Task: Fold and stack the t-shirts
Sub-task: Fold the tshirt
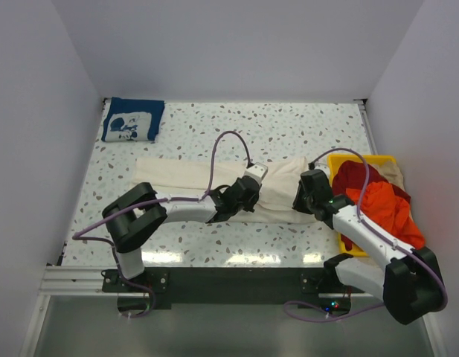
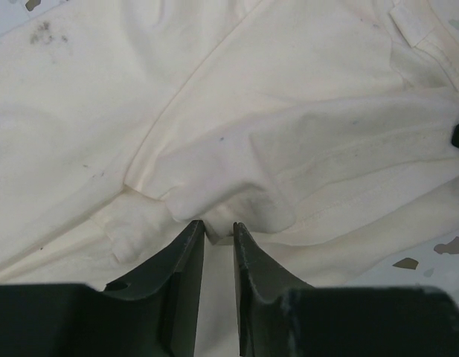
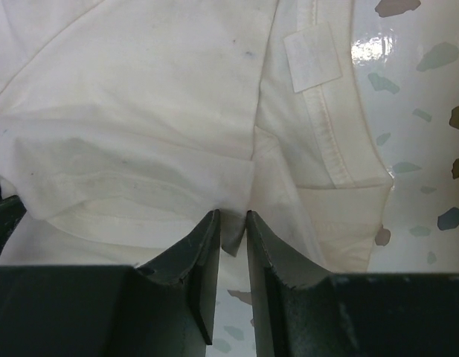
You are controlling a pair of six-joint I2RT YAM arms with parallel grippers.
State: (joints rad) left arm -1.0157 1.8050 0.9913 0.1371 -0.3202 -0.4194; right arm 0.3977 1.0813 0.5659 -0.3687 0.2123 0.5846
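Only partly visible: cream t-shirt (image 1: 177,175).

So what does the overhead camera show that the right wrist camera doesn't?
Only overhead: the folded navy t-shirt in the far left corner, and the yellow bin holding an orange-red t-shirt. Only the right wrist: a sewn label by the collar. Both: the right gripper, its tips nearly together on a fold of cloth, and the cream t-shirt lying on the speckled table.
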